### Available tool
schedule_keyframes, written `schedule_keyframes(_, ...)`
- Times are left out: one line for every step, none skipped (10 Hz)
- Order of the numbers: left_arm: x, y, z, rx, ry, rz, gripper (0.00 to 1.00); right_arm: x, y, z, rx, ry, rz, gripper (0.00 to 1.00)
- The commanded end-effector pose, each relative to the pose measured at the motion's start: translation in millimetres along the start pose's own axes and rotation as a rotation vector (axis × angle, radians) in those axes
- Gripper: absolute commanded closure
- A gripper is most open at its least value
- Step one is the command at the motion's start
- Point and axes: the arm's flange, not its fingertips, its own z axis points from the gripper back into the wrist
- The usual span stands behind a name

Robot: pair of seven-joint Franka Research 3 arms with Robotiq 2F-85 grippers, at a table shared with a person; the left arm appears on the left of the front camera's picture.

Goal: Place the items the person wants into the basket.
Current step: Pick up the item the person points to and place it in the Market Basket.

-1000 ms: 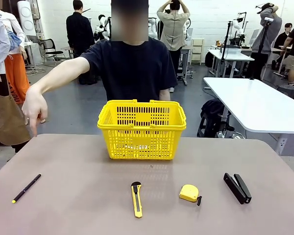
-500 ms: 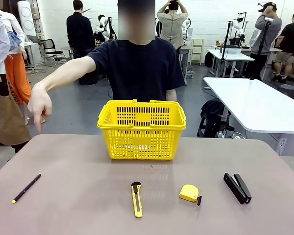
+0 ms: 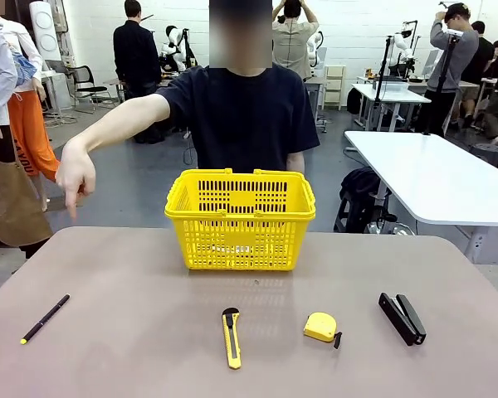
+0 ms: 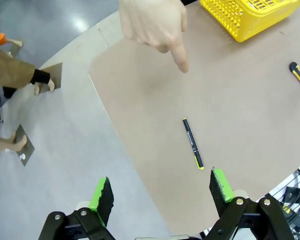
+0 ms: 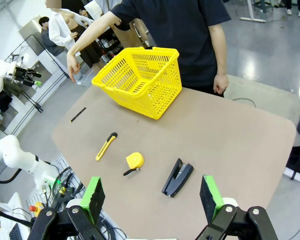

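The person [image 3: 241,116] in a black T-shirt stands behind the yellow basket [image 3: 241,240] and stretches one arm out, hand [image 3: 75,176] pointing down over the table's far left corner. Below that finger lies the thin black pen with a yellow tip [image 3: 45,318]. The yellow-and-black utility knife [image 3: 231,337] lies at the front centre. In the left wrist view my left gripper [image 4: 162,189] hangs open high above the pen [image 4: 193,143], under the pointing hand [image 4: 157,25]. My right gripper [image 5: 152,194] is open too, high over the table's near right, with nothing in it.
A small yellow tape measure [image 3: 320,327] and a black stapler [image 3: 401,317] lie to the right of the knife. The basket [image 5: 155,95] stands at the far middle of the brown table. Other people and white tables are farther back.
The person's pointing hand has drifted slightly up and to the right, still aimed down near the pen. Nothing on the table has moved.
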Motion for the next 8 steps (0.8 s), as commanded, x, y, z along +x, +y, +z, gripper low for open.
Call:
schedule_keyframes(-8,-27,-41,0.111,0.049,0.121,0.0,1,-1,0,0.015,-0.02,0.017,0.0)
schedule_keyframes(-12,-38,-62,0.103,0.112,0.122,0.0,1,-1,0,0.015,-0.02,0.017,0.0)
schedule_keyframes(-14,-44,-83,0.092,0.213,0.096,0.0,1,-1,0,0.015,-0.02,0.017,0.0)
schedule_keyframes(-15,-43,-100,0.08,0.253,0.085,0.0,1,-1,0,0.015,-0.02,0.017,0.0)
schedule_keyframes(-21,-43,-115,0.064,0.267,0.062,0.0,1,-1,0,0.015,-0.02,0.017,0.0)
schedule_keyframes(-30,-46,-130,0.048,0.281,0.063,0.0,1,-1,0,0.015,-0.02,0.017,0.0)
schedule_keyframes(-33,-47,-149,0.027,0.303,0.059,0.0,1,-1,0,0.015,-0.02,0.017,0.0)
schedule_keyframes(-30,-47,-165,0.001,0.35,0.04,0.0,1,-1,0,0.015,-0.02,0.017,0.0)
